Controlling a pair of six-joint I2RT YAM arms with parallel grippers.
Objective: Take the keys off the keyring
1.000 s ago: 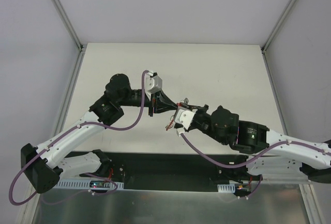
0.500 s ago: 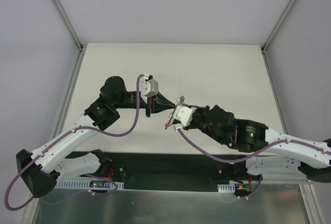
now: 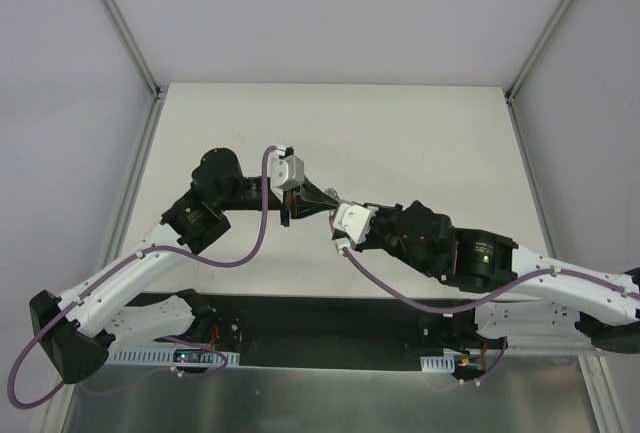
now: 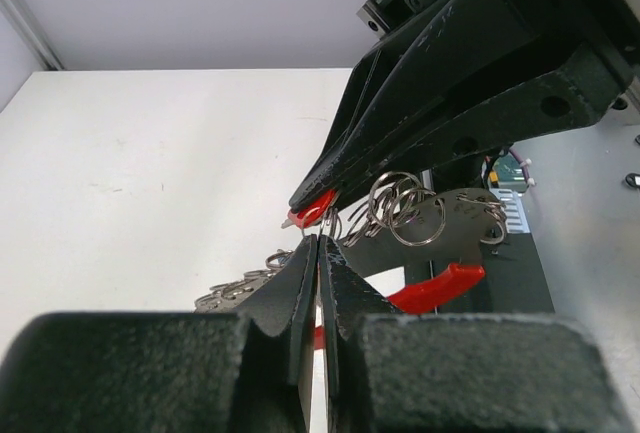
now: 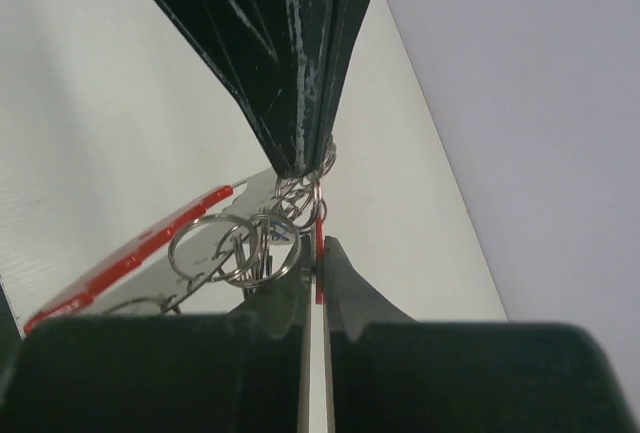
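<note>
The left arm reaches in from the lower left. Its claw, the left gripper, is closed tight with its jaws together, above the middle of the table. Some silvery bits at its tip are too blurred to name. In the right wrist view small silvery rings come out of its tip, so it grips the keyring at that cluster. The cluster hangs in the air between the two claws, which meet tip to tip. A flat silvery tag sits just beside the rings, and the red band trails off below them. Next to the right, the right gripper is also pinched shut on a thin red piece at its tip. That piece looks like the red head of a key. The right arm stretches in from the lower right.
</note>
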